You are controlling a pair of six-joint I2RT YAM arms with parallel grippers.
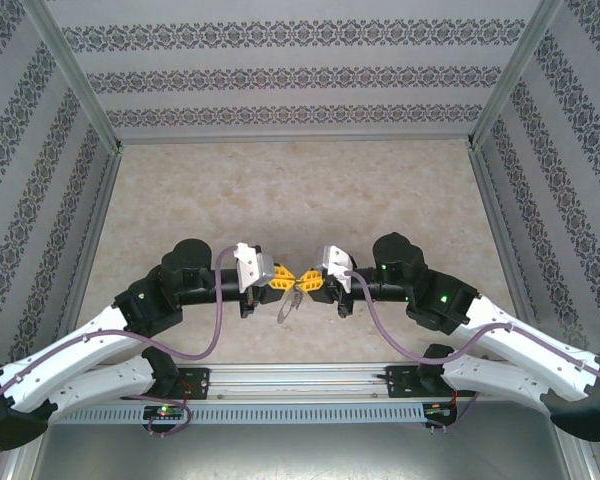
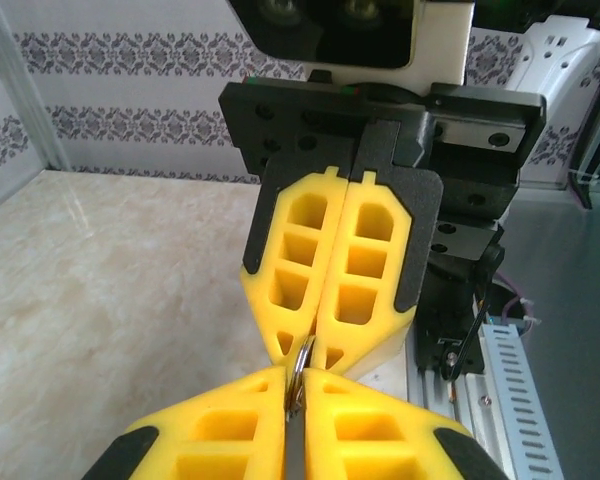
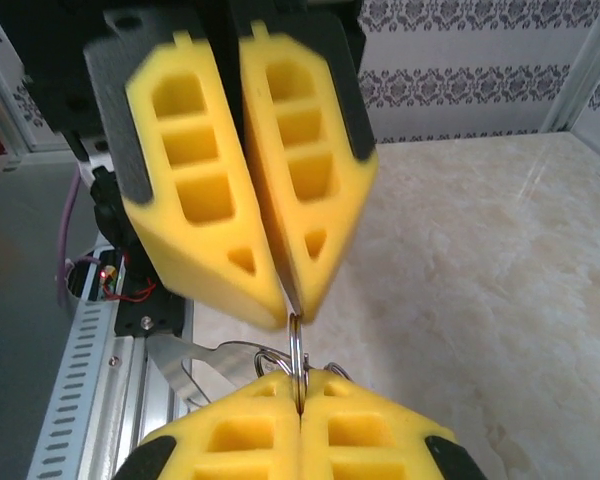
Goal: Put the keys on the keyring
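While the left end effector (image 1: 283, 279) and the right end effector (image 1: 310, 281) both pinch the keyring (image 3: 296, 350) tip to tip above the desk (image 1: 300, 190), threading is judged in progress, because whether the silvery strip (image 3: 210, 352) hanging beside it is the attached key cannot be told.

Readable text: we find none in any view.
Numbers, brands, signs: none we can read.
Grey-white patterned wall panels (image 1: 300, 75): we see only dark floral ornament bands, not lettering.
Small lit electronics board by the rail (image 3: 105, 275): too blurred to read.
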